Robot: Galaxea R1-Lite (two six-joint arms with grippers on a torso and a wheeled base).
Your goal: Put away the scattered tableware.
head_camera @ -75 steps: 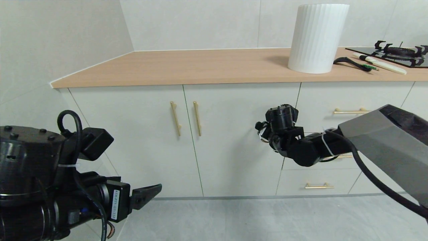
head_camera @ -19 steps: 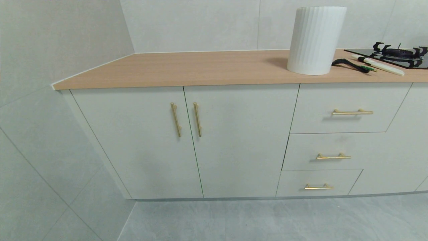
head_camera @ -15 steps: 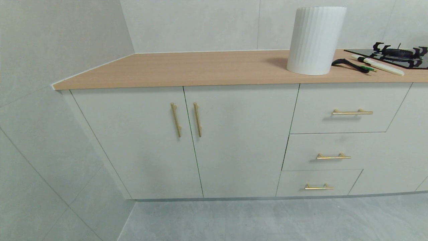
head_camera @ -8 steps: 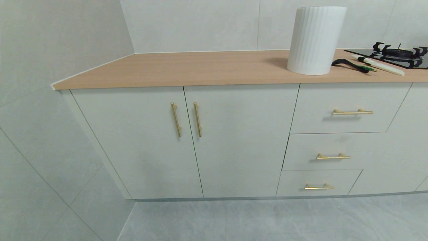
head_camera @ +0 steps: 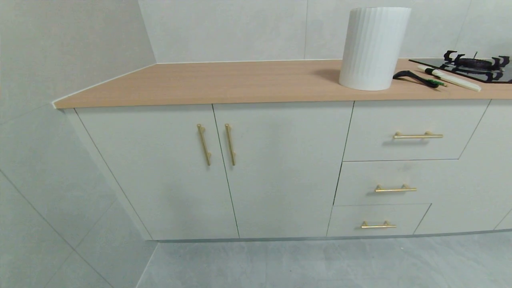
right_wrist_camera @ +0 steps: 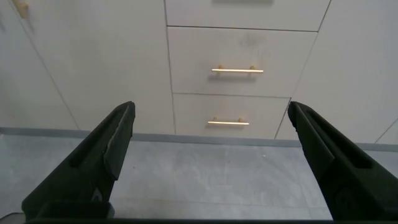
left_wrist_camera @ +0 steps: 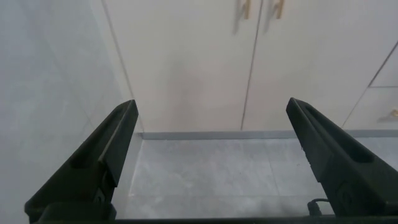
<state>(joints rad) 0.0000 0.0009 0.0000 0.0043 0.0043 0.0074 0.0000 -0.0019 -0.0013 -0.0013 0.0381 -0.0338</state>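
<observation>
Wood-grain countertop (head_camera: 224, 82) over pale cabinets. Tableware lies on it toward the robot's right. A black utensil (head_camera: 412, 75) is just beside a white ribbed canister (head_camera: 374, 48), and a long white utensil (head_camera: 454, 78) lies next to it, by the hob (head_camera: 476, 64).

Left gripper (left_wrist_camera: 211, 112): jaws spread wide, nothing between them, touching nothing, low before the cabinet doors (left_wrist_camera: 186, 62).

Right gripper (right_wrist_camera: 211, 111): likewise spread and empty, facing the lower drawers (right_wrist_camera: 239, 59).

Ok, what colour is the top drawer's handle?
The top drawer's handle is gold, like brass; it shows best in the head view.
</observation>
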